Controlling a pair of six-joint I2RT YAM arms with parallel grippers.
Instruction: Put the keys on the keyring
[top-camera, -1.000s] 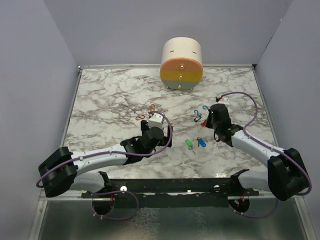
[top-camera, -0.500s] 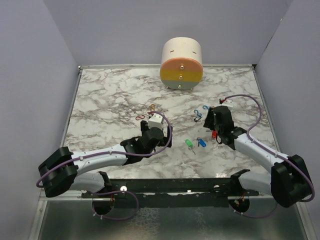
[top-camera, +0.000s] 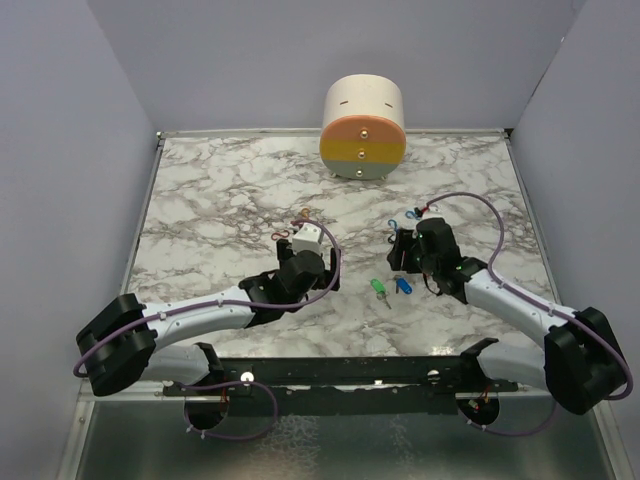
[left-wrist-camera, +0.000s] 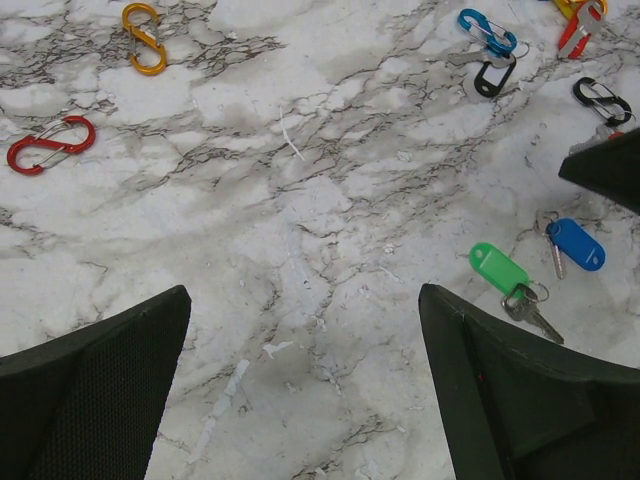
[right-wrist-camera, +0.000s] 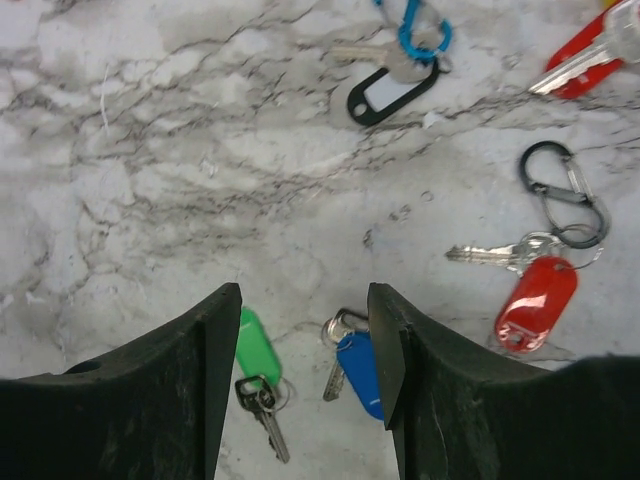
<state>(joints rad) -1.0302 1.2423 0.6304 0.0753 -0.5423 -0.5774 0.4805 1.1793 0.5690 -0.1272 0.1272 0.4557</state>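
Observation:
Two keys lie just below my right gripper's (right-wrist-camera: 305, 295) open fingertips: a green-tagged key (right-wrist-camera: 255, 350) (top-camera: 378, 287) and a blue-tagged key (right-wrist-camera: 358, 368) (top-camera: 402, 285). Nothing is between the jaws. To the right a red-tagged key (right-wrist-camera: 537, 300) lies beside a black S-shaped clip (right-wrist-camera: 560, 190). Farther off, a black-tagged key (right-wrist-camera: 385, 95) hangs on a blue clip (right-wrist-camera: 420, 35). I cannot tell which clip is the keyring. My left gripper (left-wrist-camera: 305, 295) stands wide open over bare marble, left of the green key (left-wrist-camera: 500, 268).
A red clip (left-wrist-camera: 48, 145) and an orange clip (left-wrist-camera: 145, 38) lie on the marble left of centre. Another red key (right-wrist-camera: 585, 60) lies at the far right. A round cream and orange container (top-camera: 363, 128) stands at the back. Grey walls close in both sides.
My right gripper has gone from shut to open, leaving the red-tagged key on the table, and has moved left over the blue and green keys. The left arm has barely shifted.

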